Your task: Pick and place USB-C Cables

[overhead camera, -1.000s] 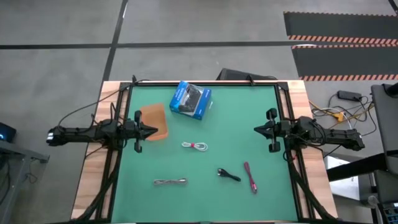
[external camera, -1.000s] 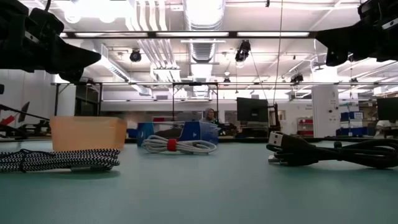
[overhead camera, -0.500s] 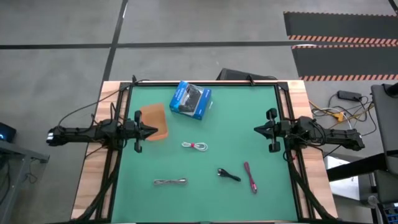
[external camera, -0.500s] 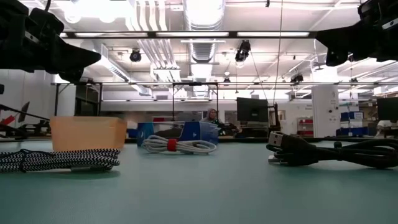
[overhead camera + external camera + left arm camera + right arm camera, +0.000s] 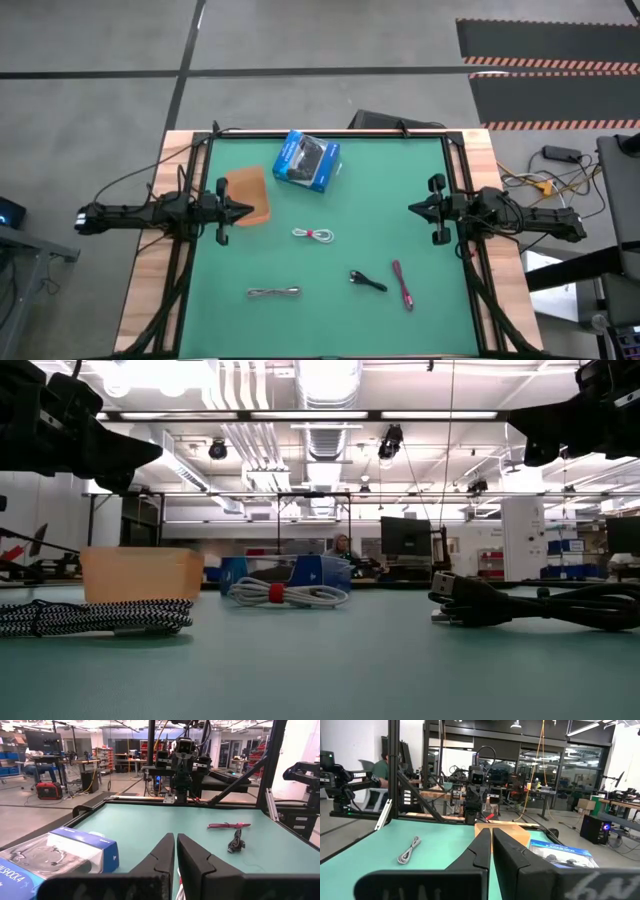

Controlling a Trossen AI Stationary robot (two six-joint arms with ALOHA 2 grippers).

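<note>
Four cables lie flat on the green mat. The white cable with a red tie (image 5: 313, 235) sits mid-table, the grey braided cable (image 5: 274, 292) near the front, the black cable (image 5: 368, 281) and the dark red cable (image 5: 402, 285) to the front right. My left gripper (image 5: 248, 210) hovers shut at the left side, above the brown bin. My right gripper (image 5: 412, 208) hovers shut at the right side. Both are high above the mat. The left wrist view shows the dark red cable (image 5: 227, 825) and the black cable (image 5: 235, 843); the right wrist view shows the grey cable (image 5: 409, 850).
A brown bin (image 5: 249, 195) lies at the left, under my left gripper. A blue box with a black picture (image 5: 307, 161) rests at the far middle. Black frame rails run along the table edges. Open mat lies between the two grippers.
</note>
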